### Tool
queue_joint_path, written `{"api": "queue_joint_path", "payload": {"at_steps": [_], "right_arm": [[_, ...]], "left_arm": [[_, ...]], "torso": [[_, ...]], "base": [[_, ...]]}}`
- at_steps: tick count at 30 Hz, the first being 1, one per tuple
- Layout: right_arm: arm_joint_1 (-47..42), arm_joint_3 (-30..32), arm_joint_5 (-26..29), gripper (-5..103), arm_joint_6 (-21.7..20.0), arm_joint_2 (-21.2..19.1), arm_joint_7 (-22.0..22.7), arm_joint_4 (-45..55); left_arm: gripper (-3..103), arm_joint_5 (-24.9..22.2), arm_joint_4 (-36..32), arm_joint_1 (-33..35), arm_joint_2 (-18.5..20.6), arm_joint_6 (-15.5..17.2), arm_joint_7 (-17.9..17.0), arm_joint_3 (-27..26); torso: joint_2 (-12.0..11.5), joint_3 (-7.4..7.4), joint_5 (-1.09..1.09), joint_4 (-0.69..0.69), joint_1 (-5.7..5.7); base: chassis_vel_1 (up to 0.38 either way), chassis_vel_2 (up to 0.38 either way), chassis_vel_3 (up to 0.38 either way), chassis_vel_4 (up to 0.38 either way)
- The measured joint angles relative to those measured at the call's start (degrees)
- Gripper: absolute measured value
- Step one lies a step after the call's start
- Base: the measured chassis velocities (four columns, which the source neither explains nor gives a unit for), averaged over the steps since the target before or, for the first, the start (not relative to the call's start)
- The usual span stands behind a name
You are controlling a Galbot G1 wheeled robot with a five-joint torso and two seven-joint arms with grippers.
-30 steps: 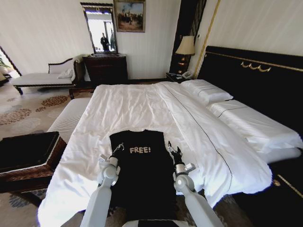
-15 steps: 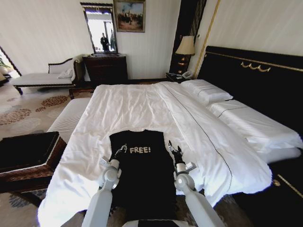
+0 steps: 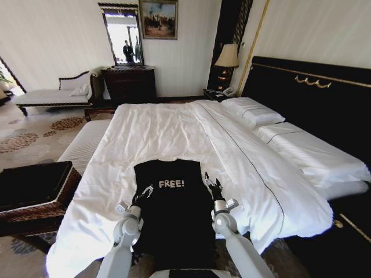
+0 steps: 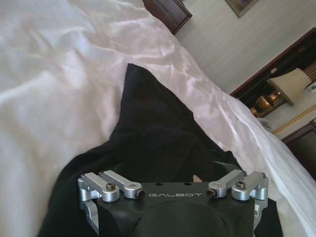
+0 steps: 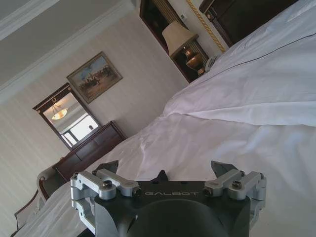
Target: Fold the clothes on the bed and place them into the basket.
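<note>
Black short-sleeved T-shirt with white "FREE!" lettering (image 3: 172,204) was lying flat on the white duvet of the big black-headboard bed (image 3: 174,133), at the near edge, hem hanging toward the robot. From the head view the left gripper (image 3: 143,194) sat at the shirt's left edge near the sleeve, and the right gripper (image 3: 212,186) at the right edge, both arms reaching in from below. Dark brown woven wicker basket with black lining (image 3: 35,191) stood off to the left, beside the bed and well apart from the shirt.

Left wrist view gave what the head cam couldn't: black fabric (image 4: 158,143) bunched up right at the gripper body, with the sleeve point running out over the duvet. The left jaws stood wide apart. Right wrist view looked over the duvet toward the gold table lamp (image 5: 180,39), with its jaws spread apart and nothing between them.

Compared with a second ago, the left gripper had dropped lower and slid back toward the robot and slightly outward; the right one had barely moved.
</note>
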Motion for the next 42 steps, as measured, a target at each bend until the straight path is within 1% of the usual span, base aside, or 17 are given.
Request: {"api": "queue_joint_path", "payload": {"at_steps": [1,4,9,11,13,14,16,17,18,19,20,22,27,33,39,42], "right_arm": [[0.00,0.00,0.00,100,0.00,0.00,0.00,0.00],[0.27,0.16,0.33,100,-0.01,-0.31,0.13,-0.24],[2.13,-0.16,1.91,100,-0.01,-1.19,0.77,-2.32],[4.30,-1.58,2.57,100,-0.22,-1.90,0.76,-4.84],[5.67,-2.56,3.31,100,-0.45,-2.28,0.13,-6.29],[7.00,-3.74,5.14,100,-0.67,-2.83,-2.04,-7.67],[10.08,-6.47,10.94,100,-1.76,-3.75,-10.33,-11.52],[11.84,-7.68,12.19,100,-1.73,-3.72,-13.43,-14.03],[11.84,-7.68,12.19,100,-1.73,-3.72,-13.43,-14.03],[13.52,-8.63,12.93,100,-1.59,-3.44,-16.03,-16.56],[14.75,-9.21,13.54,100,-1.55,-3.12,-17.38,-18.27],[16.47,-10.04,14.77,100,-1.56,-2.65,-18.36,-20.16],[20.10,-12.26,15.80,100,-1.98,-2.37,-19.10,-23.90],[23.00,-13.40,16.81,100,-2.02,-1.85,-19.14,-27.47],[26.36,-14.02,15.75,100,-1.94,-1.22,-19.67,-33.21],[26.87,-14.02,15.65,100,-1.94,-1.10,-19.51,-34.14]], "left_arm": [[100,0.00,0.00,0.00,0.00,0.00,0.00,0.00],[100,0.79,-2.80,2.68,0.72,0.03,-0.61,-1.39],[100,-0.90,-8.08,6.07,1.43,-0.06,-0.80,-4.00],[100,-1.88,-10.25,7.38,1.83,-0.51,-0.79,-5.55],[100,-2.15,-10.90,7.72,2.01,-0.78,-0.79,-6.33],[100,-2.33,-11.25,7.88,2.18,-1.02,-0.85,-6.99],[100,-2.96,-11.54,7.95,2.60,-1.50,-1.51,-8.72],[100,-3.24,-11.49,7.83,2.72,-1.58,-1.90,-9.38],[100,-3.24,-11.49,7.83,2.72,-1.58,-1.90,-9.38],[100,-3.43,-11.24,7.59,2.71,-1.63,-2.37,-9.88],[100,-3.45,-11.06,7.39,2.59,-1.63,-2.67,-10.05],[100,-3.35,-10.95,6.99,2.13,-1.63,-3.10,-10.09],[100,-1.53,-11.30,6.78,0.88,-1.61,-3.32,-9.34],[100,-0.83,-11.41,6.83,0.40,-1.61,-3.25,-9.42],[100,0.24,-10.49,6.71,0.75,-1.69,-3.05,-9.04],[100,0.24,-10.55,6.72,0.74,-1.72,-2.99,-9.03]], "torso": [[0.00,0.00,0.00,0.00,0.00],[0.00,0.01,0.00,0.01,0.00],[0.00,0.01,0.00,0.00,0.00],[0.00,0.01,0.01,0.00,0.00],[0.00,0.01,0.01,0.01,0.00],[0.00,0.01,0.01,0.01,0.00],[0.00,0.01,-0.01,0.01,0.00],[0.00,0.01,0.01,0.01,0.00],[0.00,0.01,0.01,0.01,0.00],[0.00,0.01,0.01,0.02,0.00],[-0.01,0.01,0.01,0.03,0.00],[0.00,0.01,0.00,0.01,0.00],[0.00,0.01,0.01,0.00,0.00],[0.00,0.01,0.00,0.01,0.00],[0.00,0.01,0.00,0.00,0.00],[0.00,0.01,0.01,0.01,0.01]], "base": [[0.000,0.000,0.000,0.000],[0.000,0.000,0.000,0.000],[0.000,0.000,0.000,0.000],[0.000,0.000,0.000,0.000],[0.000,0.000,0.000,0.000],[0.000,0.000,0.000,0.000],[0.000,0.000,0.000,0.000],[0.000,0.000,0.000,0.000],[0.000,0.000,0.000,0.000],[0.000,0.000,0.000,0.000],[0.000,0.000,0.000,0.000],[0.000,0.000,0.000,0.000],[0.000,0.000,0.000,0.000],[0.000,0.000,0.000,0.000],[0.000,0.000,0.000,0.000],[0.000,0.000,0.000,0.000]]}}
